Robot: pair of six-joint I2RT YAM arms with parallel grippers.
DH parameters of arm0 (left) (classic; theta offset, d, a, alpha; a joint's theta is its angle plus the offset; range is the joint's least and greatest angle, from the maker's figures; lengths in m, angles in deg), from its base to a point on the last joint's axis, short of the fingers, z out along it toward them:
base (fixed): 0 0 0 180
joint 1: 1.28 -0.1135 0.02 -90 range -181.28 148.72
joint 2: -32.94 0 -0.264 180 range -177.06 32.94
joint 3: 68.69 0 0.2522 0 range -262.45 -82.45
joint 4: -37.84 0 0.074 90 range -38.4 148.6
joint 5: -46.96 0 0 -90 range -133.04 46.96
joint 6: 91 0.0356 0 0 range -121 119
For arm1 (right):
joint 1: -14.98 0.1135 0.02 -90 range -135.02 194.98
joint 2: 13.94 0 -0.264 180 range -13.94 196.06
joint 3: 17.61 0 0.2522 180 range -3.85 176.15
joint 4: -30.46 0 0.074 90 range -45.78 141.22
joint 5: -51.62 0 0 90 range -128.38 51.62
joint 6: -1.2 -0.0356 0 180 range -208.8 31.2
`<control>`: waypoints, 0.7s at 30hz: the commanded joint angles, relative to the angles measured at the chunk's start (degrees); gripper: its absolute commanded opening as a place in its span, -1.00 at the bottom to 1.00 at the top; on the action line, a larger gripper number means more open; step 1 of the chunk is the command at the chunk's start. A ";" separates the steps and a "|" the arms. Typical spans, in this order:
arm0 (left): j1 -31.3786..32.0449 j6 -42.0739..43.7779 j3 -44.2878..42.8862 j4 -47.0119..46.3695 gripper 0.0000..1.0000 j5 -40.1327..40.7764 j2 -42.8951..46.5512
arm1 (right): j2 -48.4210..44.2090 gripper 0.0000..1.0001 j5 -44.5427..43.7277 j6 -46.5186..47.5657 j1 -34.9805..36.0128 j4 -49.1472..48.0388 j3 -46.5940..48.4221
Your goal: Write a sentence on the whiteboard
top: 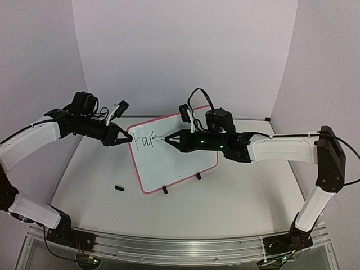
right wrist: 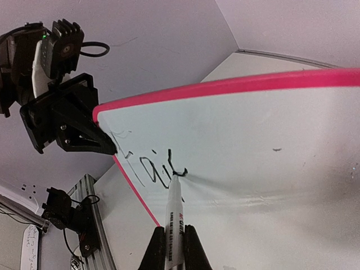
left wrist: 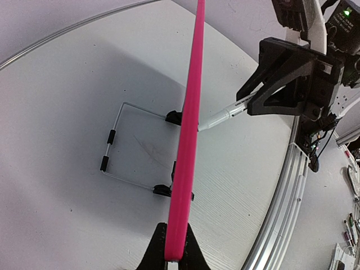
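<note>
The whiteboard [top: 169, 154] with its pink-red frame stands tilted on two black clip feet mid-table. A few black handwritten letters [top: 144, 140] sit at its upper left. My left gripper [top: 127, 136] is shut on the board's upper left edge; in the left wrist view [left wrist: 175, 256] the pink frame [left wrist: 188, 140] runs edge-on between its fingers. My right gripper [top: 171, 139] is shut on a white marker [right wrist: 175, 222], whose tip touches the board surface [right wrist: 270, 135] at the end of the letters [right wrist: 152, 169]. The marker also shows in the left wrist view [left wrist: 222, 117].
A small black cap [top: 119, 187] lies on the table left of the board. A wire stand [left wrist: 121, 146] props the board from behind. The metal rail [top: 180, 244] runs along the table's near edge. White walls enclose the back and sides.
</note>
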 commanded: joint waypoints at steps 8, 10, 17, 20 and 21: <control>-0.02 2.05 0.71 -0.81 -1.00 1.43 0.12 | -0.58 -1.00 -1.57 -0.99 -0.38 1.27 -3.53; -0.02 2.09 0.75 -0.76 -1.00 1.47 0.11 | -1.33 -1.00 -2.41 -0.66 -0.36 1.23 -3.64; 0.01 2.11 0.76 -0.79 -1.00 1.56 0.16 | -5.04 -1.00 -3.46 0.58 -0.34 1.22 -3.10; -0.01 2.12 0.71 -0.78 -1.00 1.59 0.13 | -6.44 -1.00 -3.57 0.88 -0.40 1.22 -2.80; -0.01 2.16 0.75 -0.76 -1.00 1.59 0.16 | -6.78 -1.00 -3.68 1.03 -0.39 1.22 -2.72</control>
